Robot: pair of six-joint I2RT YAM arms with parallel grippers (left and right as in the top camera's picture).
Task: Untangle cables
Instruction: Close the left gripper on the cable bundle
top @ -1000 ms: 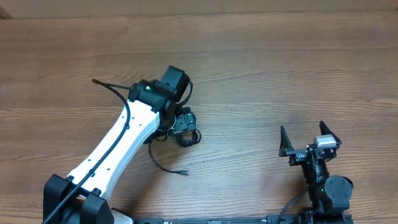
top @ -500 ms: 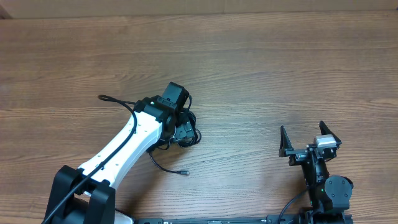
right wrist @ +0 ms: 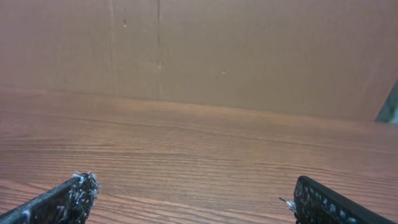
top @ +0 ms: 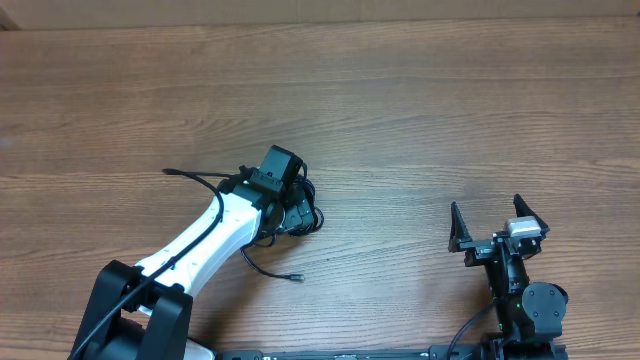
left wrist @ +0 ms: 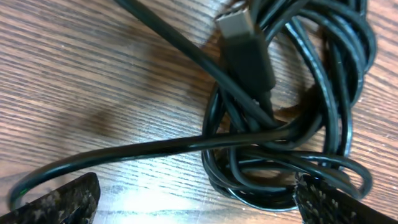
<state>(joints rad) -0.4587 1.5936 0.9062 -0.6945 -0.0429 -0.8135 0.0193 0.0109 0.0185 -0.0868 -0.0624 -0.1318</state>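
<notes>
- The cables lie on the wooden worktop as one knotted black bundle, most of it hidden from above by the left wrist
- Close up, the bundle is several loops wound through each other, with a flat plug connector lying across its upper part
- One loose strand leaves the bundle on the side nearer the robot's base and ends in a small plug, near the bundle but clear of it
- The left arm reaches out in a long slant from its base to the bundle, its white link almost straight, and the wrist is tipped down so its camera looks straight onto the cords
- The left claw is spread wide directly over the bundle and pinches nothing; one of its fingertips stands off to the side of the bundle beside a single strand, the other at the bundle's opposite edge (whether that one touches the cords I cannot tell)
- The right arm is folded back over its own base, well apart from the bundle on the right
- The right claw is also spread wide and holds nothing; it points level across bare wood, its fingertips low in its own view and a brown cardboard wall behind
</notes>
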